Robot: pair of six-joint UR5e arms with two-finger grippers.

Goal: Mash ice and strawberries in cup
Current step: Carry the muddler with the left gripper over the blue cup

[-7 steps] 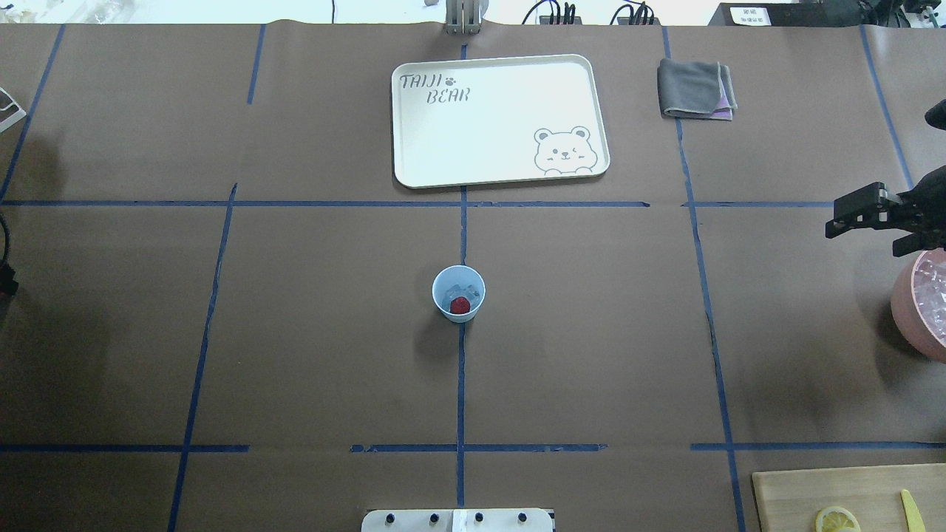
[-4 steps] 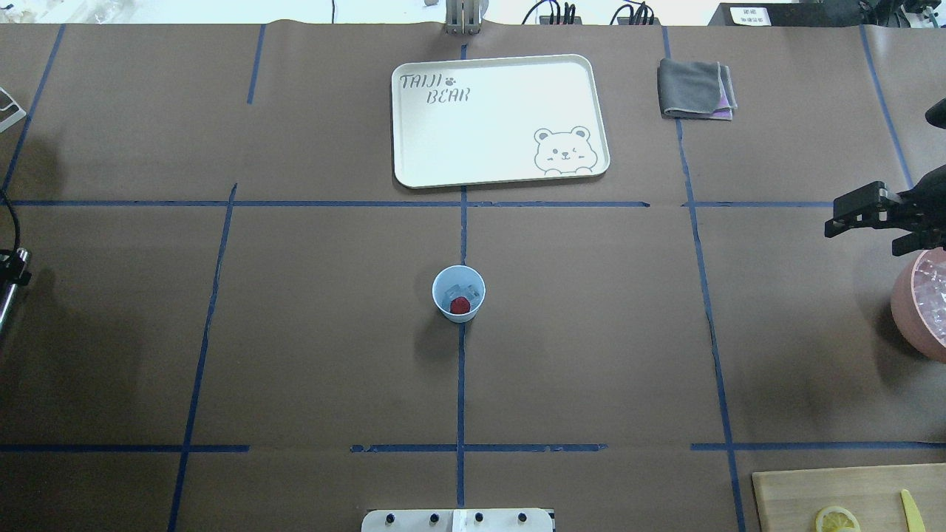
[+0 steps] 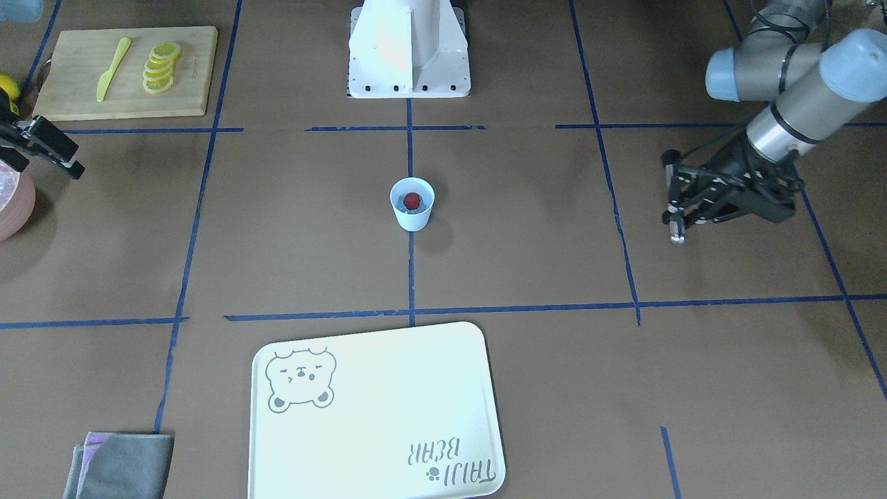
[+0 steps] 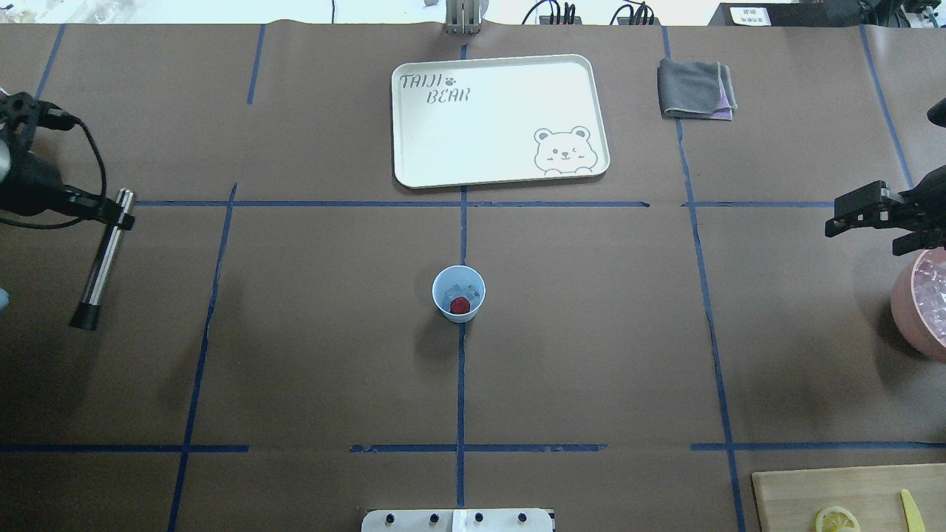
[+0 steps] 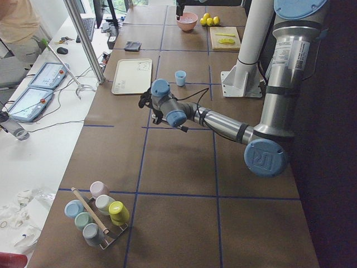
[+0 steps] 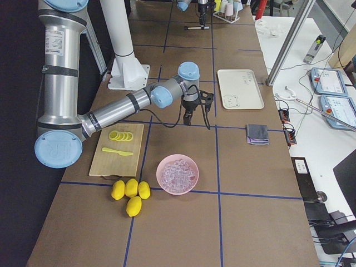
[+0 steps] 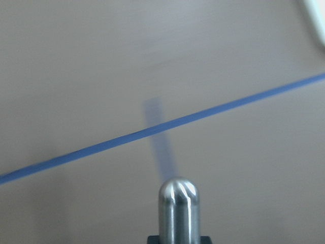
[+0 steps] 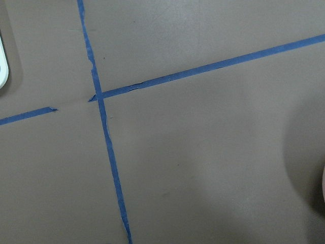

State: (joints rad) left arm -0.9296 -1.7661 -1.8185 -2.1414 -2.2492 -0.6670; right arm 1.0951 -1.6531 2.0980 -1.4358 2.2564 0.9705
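L tool (image 4: 118, 213) pinching steel rod (image 4: 102, 262), well left of cup (image 4: 458, 293); R tool (image 4: 865, 233) spread.

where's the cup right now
In the overhead view the cup stands mid-table on the centre blue tape line, on the robot's side of the bear tray.
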